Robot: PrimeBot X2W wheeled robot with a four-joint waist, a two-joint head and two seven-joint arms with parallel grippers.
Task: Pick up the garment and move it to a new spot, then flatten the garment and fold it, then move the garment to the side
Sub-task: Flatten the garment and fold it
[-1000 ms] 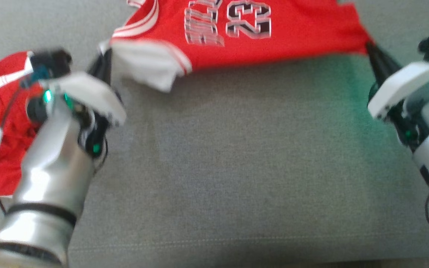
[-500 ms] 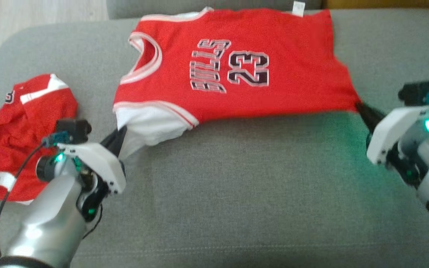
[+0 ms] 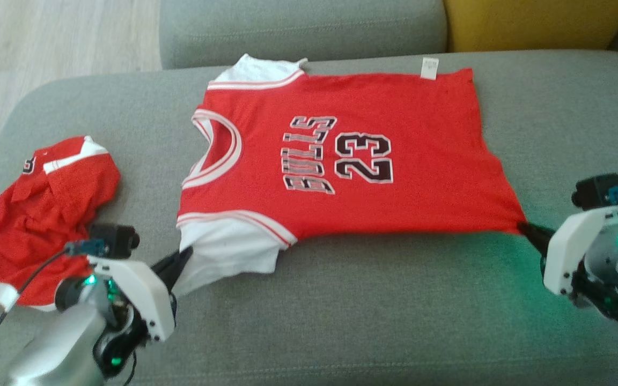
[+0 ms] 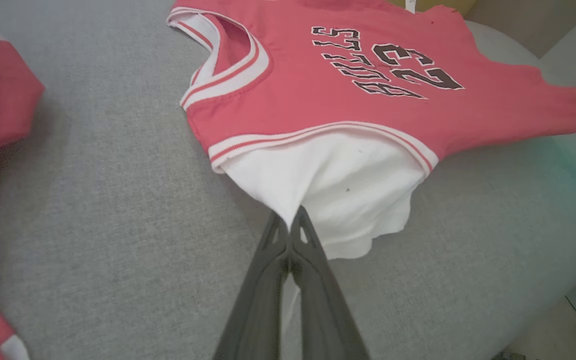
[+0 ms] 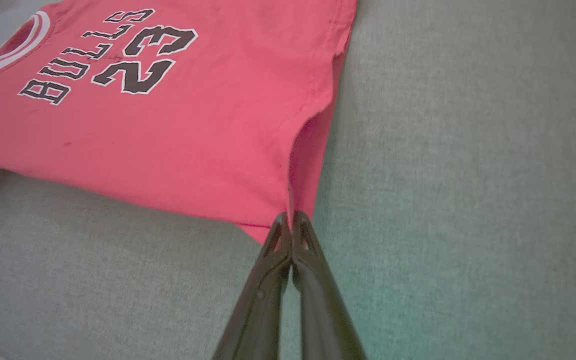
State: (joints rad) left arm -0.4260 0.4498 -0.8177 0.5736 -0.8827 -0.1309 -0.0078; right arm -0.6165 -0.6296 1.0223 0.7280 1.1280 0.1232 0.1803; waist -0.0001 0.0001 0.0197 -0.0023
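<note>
Home living room, seen over a sofa.
Grey fabric sofa seat (image 3: 341,321) with a matching back cushion (image 3: 298,27) along its far edge, a yellow cushion (image 3: 534,24) at its far right corner, pale wood floor (image 3: 46,37) past its left edge.

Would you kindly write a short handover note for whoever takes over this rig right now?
Left gripper: shut on the near white sleeve of the red jersey.
Right gripper: shut on the jersey's near hem corner.
Jersey: spread print-up on the grey sofa cushion, with its near edge pulled taut between the grippers and the near sleeve rumpled.
A crumpled red garment lies apart at the robot's left.
Done: jersey laid out and mostly flattened.
Left: smooth the sleeve, fold, move it to the side.
</note>
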